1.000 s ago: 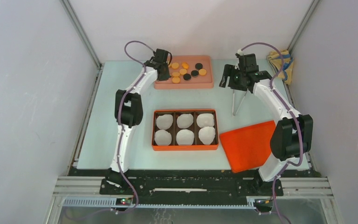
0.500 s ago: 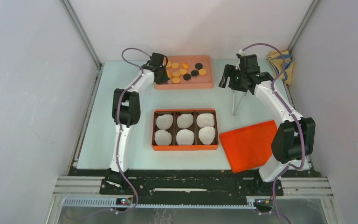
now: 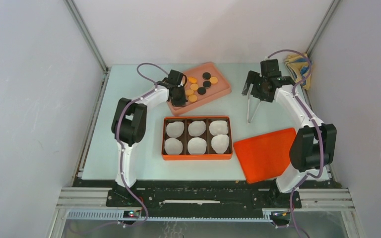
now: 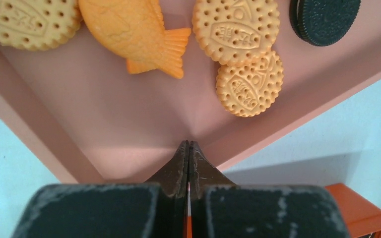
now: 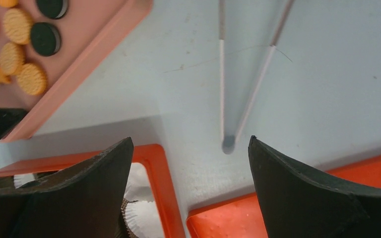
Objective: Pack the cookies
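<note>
I had the left gripper (image 4: 188, 145) pressed shut and holding nothing, its tips against the near corner of the pink tray (image 4: 129, 124); the cookies (image 4: 235, 29) lay loose on that tray, towards the far edge of the bench (image 3: 114, 84); the right gripper (image 5: 190, 141) stood wide open above the tongs (image 5: 222, 89), right of the tray; a shove at that corner could, I judged, skid the tray and spill cookies; a careless close might flick the tongs towards the orange box (image 3: 196, 156).

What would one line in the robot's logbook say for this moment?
left gripper: shut at pink plastic tray corner | right gripper: open above metal tongs | round cookies: on tray, unpacked
</note>
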Controlling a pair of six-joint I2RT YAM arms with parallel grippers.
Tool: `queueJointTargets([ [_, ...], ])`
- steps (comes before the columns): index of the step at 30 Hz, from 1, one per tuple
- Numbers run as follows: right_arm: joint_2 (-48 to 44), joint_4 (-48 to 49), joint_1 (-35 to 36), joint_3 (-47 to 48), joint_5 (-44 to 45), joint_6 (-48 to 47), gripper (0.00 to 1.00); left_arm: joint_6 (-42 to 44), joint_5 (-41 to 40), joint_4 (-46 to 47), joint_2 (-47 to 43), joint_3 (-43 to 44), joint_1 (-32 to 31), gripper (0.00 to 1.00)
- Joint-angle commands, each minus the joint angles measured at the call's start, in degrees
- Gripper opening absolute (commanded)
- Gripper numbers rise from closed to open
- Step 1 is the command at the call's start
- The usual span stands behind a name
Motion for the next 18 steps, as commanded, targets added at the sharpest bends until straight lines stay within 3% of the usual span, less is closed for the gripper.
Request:
queueJointTargets([
  [1, 2.69, -4.18, -2.72, -0.56, 1.49, 2.92, 0.95, 0.12, -0.26, -2.68, -3.98, -5.48, 0.06, 0.00],
  [11, 11.80, -4.51, -4.01, -1.07, -0.34, 3.86, 0.99, -1.12, 0.95, 2.32, -12.74, -19.93, -0.06, 0.00],
  [18, 21.90, -6.18, -4.10, 6.63, 0.48, 4.31, 1.00, -0.20, 1.17, 4.47, -16.98, -26.27, -0.33, 0.00],
])
